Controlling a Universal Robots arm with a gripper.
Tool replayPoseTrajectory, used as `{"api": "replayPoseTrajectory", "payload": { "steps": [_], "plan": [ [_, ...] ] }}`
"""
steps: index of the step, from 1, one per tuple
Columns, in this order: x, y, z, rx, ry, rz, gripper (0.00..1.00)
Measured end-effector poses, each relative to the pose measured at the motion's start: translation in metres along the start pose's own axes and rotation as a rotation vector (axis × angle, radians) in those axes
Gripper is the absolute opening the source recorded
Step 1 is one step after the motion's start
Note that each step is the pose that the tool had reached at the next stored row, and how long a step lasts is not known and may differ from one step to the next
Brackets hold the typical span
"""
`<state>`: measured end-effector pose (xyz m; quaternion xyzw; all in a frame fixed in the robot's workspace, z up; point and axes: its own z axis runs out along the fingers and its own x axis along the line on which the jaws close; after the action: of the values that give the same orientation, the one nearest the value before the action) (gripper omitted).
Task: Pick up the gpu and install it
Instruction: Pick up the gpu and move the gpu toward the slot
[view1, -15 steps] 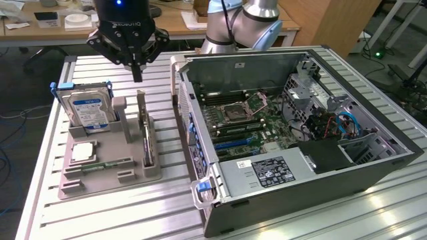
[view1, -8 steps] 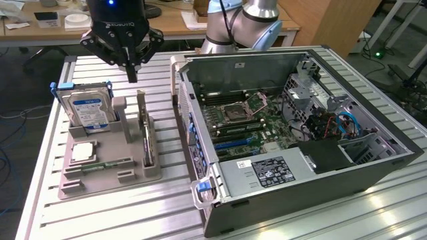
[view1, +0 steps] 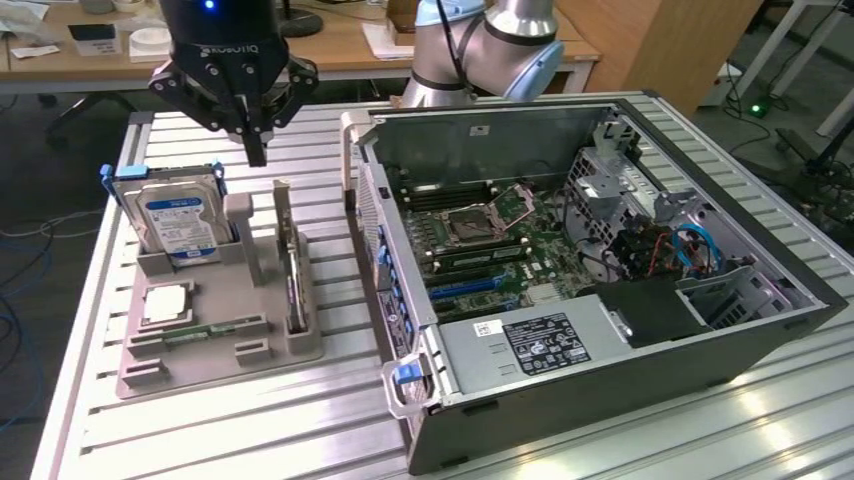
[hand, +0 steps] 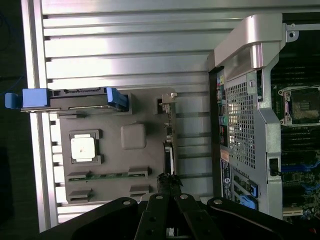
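This is a robotics lab or workshop: a Universal Robots arm (view1: 487, 50) stands at a slotted aluminium worktable (view1: 214, 430) carrying an opened computer tower (view1: 587, 270) and a grey parts fixture (view1: 214, 355). Behind it are cluttered wooden desks (view1: 340, 45), and cables (view1: 40, 228) trail on the floor.

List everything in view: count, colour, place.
hard drive: one, silver with blue label, upright in the grey holder
gpu: one, dark, on edge in the holder's slot
processor chip: one, silver, flat in the holder
memory stick: one, green, flat in the holder
holder: one, grey, on the table
computer case: one, dark, open, on the table
table: one, silver slats
arm: one, silver, behind the case
gripper: one, black, shut, empty, above the holder
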<state>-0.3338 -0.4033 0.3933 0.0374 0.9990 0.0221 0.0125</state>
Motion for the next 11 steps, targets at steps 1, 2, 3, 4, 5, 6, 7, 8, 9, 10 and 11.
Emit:
{"api": "replayPoseTrajectory", "payload": {
  "steps": [1, 2, 3, 4, 5, 6, 7, 8, 9, 10, 11],
  "plan": [
    [0.0000, 0.0000, 0.0000, 0.0000, 0.0000, 0.000, 0.10],
    [0.0000, 0.0000, 0.0000, 0.0000, 0.0000, 0.000, 0.10],
    [0.0000, 0.0000, 0.0000, -0.0001, 0.0000, 0.000, 0.10],
    [0.0000, 0.0000, 0.0000, -0.0001, 0.0000, 0.000, 0.10],
    [0.0000, 0.0000, 0.0000, 0.0000, 0.0000, 0.000, 0.10],
    [0.0000, 0.0000, 0.0000, -0.0001, 0.0000, 0.000, 0.10],
    [0.0000, 0.0000, 0.0000, -0.0001, 0.0000, 0.000, 0.10],
    [0.0000, 0.0000, 0.0000, 0.0000, 0.0000, 0.000, 0.10],
    [0.0000, 0.0000, 0.0000, 0.0000, 0.0000, 0.000, 0.10],
    [0.0000, 0.0000, 0.0000, -0.0001, 0.0000, 0.000, 0.11],
    [0.0000, 0.0000, 0.0000, 0.0000, 0.0000, 0.000, 0.11]
  ]
}}
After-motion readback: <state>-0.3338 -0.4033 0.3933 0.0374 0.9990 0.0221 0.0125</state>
